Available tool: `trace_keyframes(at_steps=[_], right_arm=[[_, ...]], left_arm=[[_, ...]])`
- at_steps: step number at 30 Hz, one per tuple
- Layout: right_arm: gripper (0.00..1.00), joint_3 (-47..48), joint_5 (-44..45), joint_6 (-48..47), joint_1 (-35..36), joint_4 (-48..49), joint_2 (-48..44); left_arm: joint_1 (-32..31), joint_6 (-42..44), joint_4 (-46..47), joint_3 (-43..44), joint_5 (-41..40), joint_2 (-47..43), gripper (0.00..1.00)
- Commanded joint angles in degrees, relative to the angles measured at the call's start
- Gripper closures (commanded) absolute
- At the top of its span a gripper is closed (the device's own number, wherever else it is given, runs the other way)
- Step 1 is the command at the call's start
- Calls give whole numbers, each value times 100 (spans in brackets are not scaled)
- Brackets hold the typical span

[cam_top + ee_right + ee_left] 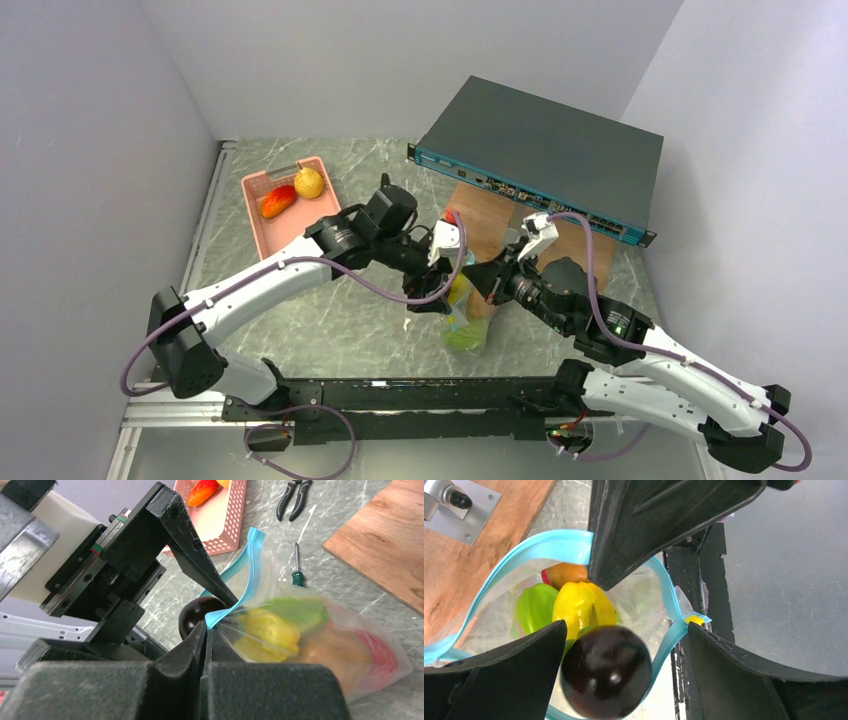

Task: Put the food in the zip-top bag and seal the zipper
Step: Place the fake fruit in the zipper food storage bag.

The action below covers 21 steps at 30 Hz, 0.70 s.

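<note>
Two fruits point(278, 201) lie in the basket point(262, 235). Left hand point(626, 626) spread wide, gripping nothing; dark plum point(606, 677) at the bag point(644, 595) mouth, between the hands. Film probably floppy, slick; hold best taken on the stiffer zipper point(250, 565), where right hand point(206, 630) is clamped.

A pink perforated basket point(272, 236) is seen at the upper left of the top view, set on a grey-green marbled table point(330, 320). A dark flat box with a teal front panel of ports point(545, 150) is seen at the upper right, propped above a wooden board point(488, 222). A metal bracket point(459, 507) is fixed to that board. In the right wrist view, black pliers point(292, 497) are seen at the top, with a green-handled screwdriver point(298, 567) laid just below them, apart from both board and basket.
</note>
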Motion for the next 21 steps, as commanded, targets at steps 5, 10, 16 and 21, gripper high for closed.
trace_keyframes(at_steps=[5, 10, 16, 21], right_arm=[[100, 28, -191, 64, 21, 454, -13], [100, 2, -244, 102, 19, 450, -61], [100, 0, -334, 129, 19, 536, 23], [100, 19, -447, 106, 18, 691, 102]], left_arm=[[-125, 17, 300, -51, -1024, -478, 1], [-126, -176, 727, -288, -1791, -853, 1], [-108, -633, 1043, -430, -2960, -1492, 1], [-100, -2043, 974, -491, -3546, -1916, 4]])
